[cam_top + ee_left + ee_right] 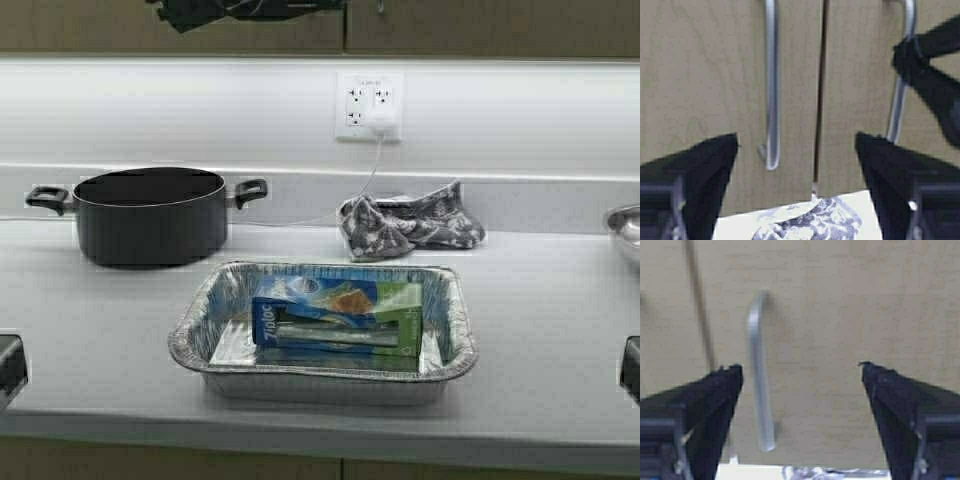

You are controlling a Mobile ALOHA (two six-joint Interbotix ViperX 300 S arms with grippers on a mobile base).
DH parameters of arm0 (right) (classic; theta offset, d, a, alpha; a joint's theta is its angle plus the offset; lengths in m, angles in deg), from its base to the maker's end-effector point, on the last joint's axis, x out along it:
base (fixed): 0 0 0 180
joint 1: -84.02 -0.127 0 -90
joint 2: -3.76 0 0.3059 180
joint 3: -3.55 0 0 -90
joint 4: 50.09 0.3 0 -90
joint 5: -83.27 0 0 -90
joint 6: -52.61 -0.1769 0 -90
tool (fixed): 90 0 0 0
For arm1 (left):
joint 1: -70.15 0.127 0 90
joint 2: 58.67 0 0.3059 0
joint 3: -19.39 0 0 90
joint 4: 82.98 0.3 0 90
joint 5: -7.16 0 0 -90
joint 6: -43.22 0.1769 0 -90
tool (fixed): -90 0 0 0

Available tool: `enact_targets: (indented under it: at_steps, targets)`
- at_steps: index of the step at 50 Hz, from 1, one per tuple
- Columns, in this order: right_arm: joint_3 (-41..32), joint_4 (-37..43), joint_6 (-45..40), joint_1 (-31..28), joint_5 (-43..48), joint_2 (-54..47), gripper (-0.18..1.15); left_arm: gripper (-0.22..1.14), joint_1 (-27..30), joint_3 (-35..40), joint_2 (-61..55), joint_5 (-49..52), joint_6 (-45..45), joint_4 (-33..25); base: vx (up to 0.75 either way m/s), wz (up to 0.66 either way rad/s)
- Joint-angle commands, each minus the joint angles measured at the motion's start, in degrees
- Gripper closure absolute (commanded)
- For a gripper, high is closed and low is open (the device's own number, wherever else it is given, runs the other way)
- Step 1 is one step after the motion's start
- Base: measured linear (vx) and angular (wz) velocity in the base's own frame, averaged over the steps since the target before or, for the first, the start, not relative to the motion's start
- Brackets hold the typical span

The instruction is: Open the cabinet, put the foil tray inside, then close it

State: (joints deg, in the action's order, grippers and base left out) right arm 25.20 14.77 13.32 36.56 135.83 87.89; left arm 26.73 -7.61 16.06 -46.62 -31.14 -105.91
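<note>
Both doors of the cabinet (730, 75) are shut; the left gripper (796, 150) gapes near the left handle (771, 85), and the right gripper (800, 380) gapes beside the right handle (759, 375), which likely needs centring before closing. The foil tray (322, 325) sits mid-counter at the pot's (150, 215) four o'clock, long axis nine-to-three.

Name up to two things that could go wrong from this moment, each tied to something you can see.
1. Both grippers, left and right, hang open before the shut cabinet; the right gripper shows close in the left wrist view, so the arms might collide.
2. The foil tray holds a carton; thin foil may buckle when lifted.
</note>
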Motion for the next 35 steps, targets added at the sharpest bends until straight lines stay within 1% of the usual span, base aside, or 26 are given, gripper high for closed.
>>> enact_targets:
  at_steps: [1, 9, 13, 15, 17, 18, 22, 24, 28, 30, 31, 32, 33, 35]
  targets:
    - [-2.3, -0.1, 0.1, 0.8, 0.4, -0.8, -0.04, -0.09, -0.2, 1.9, -0.5, -2.5, 0.1, -0.8, 0.0, 0.0]
    - [-5.5, -0.2, 0.1, 1.5, 0.4, -4.1, -0.04, -0.08, -0.1, 3.9, -2.9, -3.8, 0.5, -1.4, 0.0, 0.0]
    - [-6.7, -0.1, 0.1, 1.5, 0.4, -5.4, -0.03, -0.07, -0.1, 4.7, -4.0, -3.8, 0.8, -2.6, 0.0, 0.0]
    - [-7.0, 0.1, 0.1, 1.5, 0.7, -6.0, 0.0, -0.05, -0.1, 5.1, -4.3, -3.8, 0.9, -3.5, 0.0, 0.0]
    - [-7.2, 0.2, 0.0, 1.5, 0.8, -6.3, 0.06, -0.01, -0.1, 5.4, -4.7, -3.8, 1.0, -4.7, 0.0, 0.0]
    - [-7.3, 0.3, 0.0, 1.5, 1.0, -6.5, 0.1, 0.02, -0.1, 5.5, -4.7, -3.8, 1.0, -5.4, 0.0, 0.0]
    - [-8.1, 0.3, 0.0, 1.5, 1.7, -7.1, 0.33, 0.27, -0.2, 6.3, -5.0, -3.8, 1.4, -9.7, 0.0, 0.0]
    - [-8.3, 0.3, 0.1, 1.5, 2.2, -7.2, 0.49, 0.43, -0.1, 6.7, -5.0, -3.8, 1.8, -10.8, 0.0, 0.0]
    - [-7.9, 0.3, 0.1, 1.5, 2.6, -6.9, 0.83, 0.81, -0.1, 6.9, -5.0, -3.7, 2.7, -11.1, 0.0, 0.0]
    - [-7.8, 0.3, 0.1, 1.5, 2.7, -6.9, 0.97, 0.96, -0.1, 6.9, -5.0, -3.7, 3.1, -11.0, 0.0, 0.01]
    - [-7.7, 0.3, 0.1, 1.5, 2.7, -6.9, 1.02, 1.01, -0.1, 6.9, -5.0, -3.8, 3.2, -10.9, 0.0, 0.0]
    - [-7.6, 0.3, 0.1, 1.5, 2.7, -6.9, 1.03, 1.02, -0.1, 6.8, -4.9, -3.7, 3.3, -10.8, 0.0, 0.0]
    - [-7.5, 0.3, 0.1, 1.5, 2.7, -6.8, 1.03, 1.01, -0.1, 6.7, -4.9, -3.7, 3.4, -10.7, 0.0, 0.0]
    - [-7.0, 0.3, 0.1, 1.5, 2.7, -6.5, 0.98, 0.96, -0.1, 6.4, -4.7, -3.6, 3.3, -10.5, 0.0, 0.0]
